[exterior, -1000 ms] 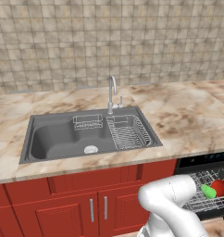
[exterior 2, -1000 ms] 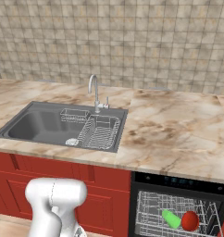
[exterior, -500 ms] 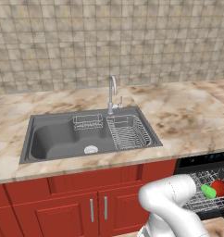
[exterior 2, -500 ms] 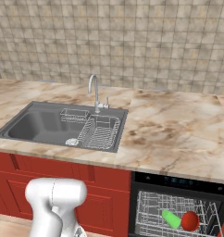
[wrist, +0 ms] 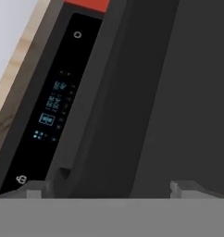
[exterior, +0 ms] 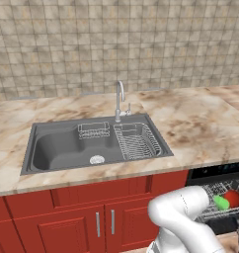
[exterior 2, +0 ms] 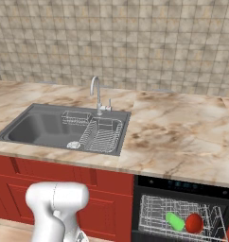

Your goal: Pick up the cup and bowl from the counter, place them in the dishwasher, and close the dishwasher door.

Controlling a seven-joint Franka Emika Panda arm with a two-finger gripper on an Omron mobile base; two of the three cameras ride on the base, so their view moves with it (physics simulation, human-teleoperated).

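From the two base cameras I count one cup [exterior 2: 174, 220] and one bowl [exterior 2: 194, 223], and both already sit in the dishwasher [exterior 2: 182, 215]. The green cup lies on its side on the white wire rack [exterior 2: 154, 210], and the red bowl is just beside it, to its right in both base views; I cannot tell whether they touch. From the left side I see the same pair, the cup [exterior: 220, 202] and the bowl [exterior: 232, 198], on the rack under the counter edge.

The dishwasher is open, its rack and contents in plain sight beneath the dark control strip [exterior 2: 182, 184]. The one counter [exterior 2: 182, 137] runs the full width of the scene. I count one sink [exterior 2: 36, 130] set in it, one faucet [exterior 2: 95, 92] behind the sink, and two wire baskets inside it: a small one [exterior 2: 74, 117] near the back wall and a larger one [exterior 2: 102, 134] filling the right end. Below are the red cabinets [exterior: 92, 212], with two silver handles [exterior: 104, 223] side by side.

On the hand camera I have the gripper [wrist: 112, 189] right up against the dishwasher door [wrist: 178, 92]. Its two fingertips stand spread wide, one at each side of the bottom edge, with nothing between them. Beyond them the black panel slopes away, and a strip with small blue lights [wrist: 51, 106] runs along its edge.
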